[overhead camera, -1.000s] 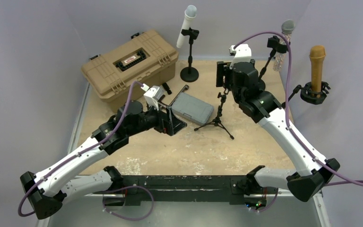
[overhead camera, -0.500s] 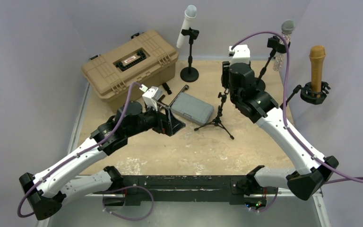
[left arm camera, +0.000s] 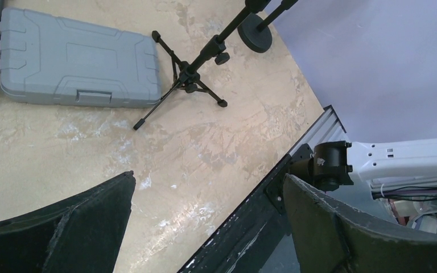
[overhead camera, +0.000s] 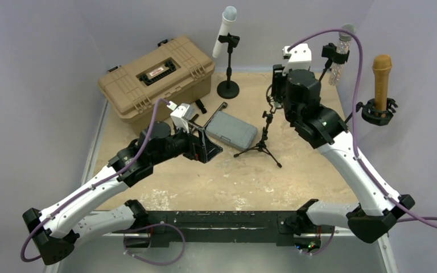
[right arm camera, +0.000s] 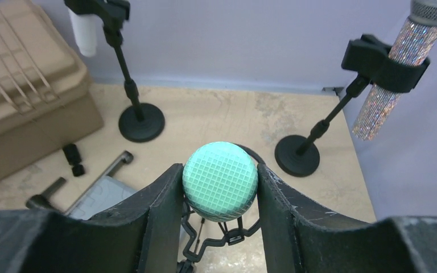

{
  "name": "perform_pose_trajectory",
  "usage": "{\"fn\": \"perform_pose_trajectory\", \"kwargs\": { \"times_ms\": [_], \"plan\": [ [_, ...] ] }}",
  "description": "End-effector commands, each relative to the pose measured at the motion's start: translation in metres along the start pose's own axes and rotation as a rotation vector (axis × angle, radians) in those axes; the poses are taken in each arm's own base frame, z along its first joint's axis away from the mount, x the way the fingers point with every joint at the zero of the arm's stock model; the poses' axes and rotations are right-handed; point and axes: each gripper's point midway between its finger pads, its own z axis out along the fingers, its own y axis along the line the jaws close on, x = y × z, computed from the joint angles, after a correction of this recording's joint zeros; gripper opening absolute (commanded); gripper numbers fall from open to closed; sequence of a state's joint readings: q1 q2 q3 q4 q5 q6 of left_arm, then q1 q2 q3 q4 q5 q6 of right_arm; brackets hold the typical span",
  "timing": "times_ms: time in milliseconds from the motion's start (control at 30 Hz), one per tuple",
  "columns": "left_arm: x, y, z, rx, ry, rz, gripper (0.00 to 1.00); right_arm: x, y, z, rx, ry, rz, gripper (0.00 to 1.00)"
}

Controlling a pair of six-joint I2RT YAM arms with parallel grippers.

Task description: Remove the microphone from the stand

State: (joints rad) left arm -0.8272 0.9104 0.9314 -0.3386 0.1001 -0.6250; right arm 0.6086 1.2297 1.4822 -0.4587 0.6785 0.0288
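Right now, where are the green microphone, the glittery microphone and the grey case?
green microphone point(right arm camera: 220, 181): right wrist view, mesh head.
glittery microphone point(right arm camera: 377, 108): right wrist view, handle.
grey case point(left arm camera: 74, 57): left wrist view, lid.

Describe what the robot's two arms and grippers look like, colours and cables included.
Both arms, left arm and right arm, have white links with bulky black joints. A purple cable runs along each, and a white camera block sits at each wrist. The left gripper and right gripper have broad, dark, wedge-shaped fingers with scuffed edges.
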Motion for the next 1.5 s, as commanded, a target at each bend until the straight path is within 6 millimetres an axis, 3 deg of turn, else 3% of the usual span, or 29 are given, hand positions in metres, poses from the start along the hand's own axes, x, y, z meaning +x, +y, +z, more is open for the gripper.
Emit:
{"fn": "perform_pose_trajectory", "kwargs": {
  "times_ms": [0, 333, 500, 700, 900, 1033, 1200, 1300, 1467],
  "plan": [
    [-0.017, -0.013, -0.003, 0.033, -0.044, 0.016, 0.99, -0.069, -0.021, -0.033, -0.026, -0.173, 0.112, 0.06],
    [-0.016, -0.010, 0.000, 0.019, -0.036, 0.012, 0.99, -0.135, -0.042, -0.095, -0.172, -0.395, 0.257, 0.00],
    [-0.016, -0.011, 0.001, 0.020, -0.032, 0.012, 0.99, -0.150, -0.055, -0.116, -0.187, -0.450, 0.314, 0.00],
    [-0.022, 0.005, -0.008, -0.073, -0.073, 0.009, 1.00, -0.150, -0.027, -0.134, -0.390, -0.452, 0.372, 0.00],
    [-0.032, 0.037, -0.033, -0.244, -0.173, -0.009, 1.00, -0.124, 0.038, -0.123, -0.630, -0.299, 0.351, 0.00],
    [-0.033, 0.047, -0.048, -0.278, -0.226, -0.008, 1.00, -0.082, 0.088, -0.108, -0.783, -0.137, 0.321, 0.00],
    [-0.028, 0.057, -0.052, -0.318, -0.218, 0.009, 1.00, -0.030, 0.143, -0.105, -0.987, 0.040, 0.369, 0.00],
    [-0.021, 0.064, -0.054, -0.342, -0.207, 0.012, 0.99, -0.005, 0.168, -0.113, -1.066, 0.116, 0.407, 0.00],
    [-0.012, 0.066, -0.058, -0.314, -0.216, 0.022, 0.99, 0.027, 0.189, -0.115, -1.066, 0.188, 0.415, 0.00]
  ]
}}
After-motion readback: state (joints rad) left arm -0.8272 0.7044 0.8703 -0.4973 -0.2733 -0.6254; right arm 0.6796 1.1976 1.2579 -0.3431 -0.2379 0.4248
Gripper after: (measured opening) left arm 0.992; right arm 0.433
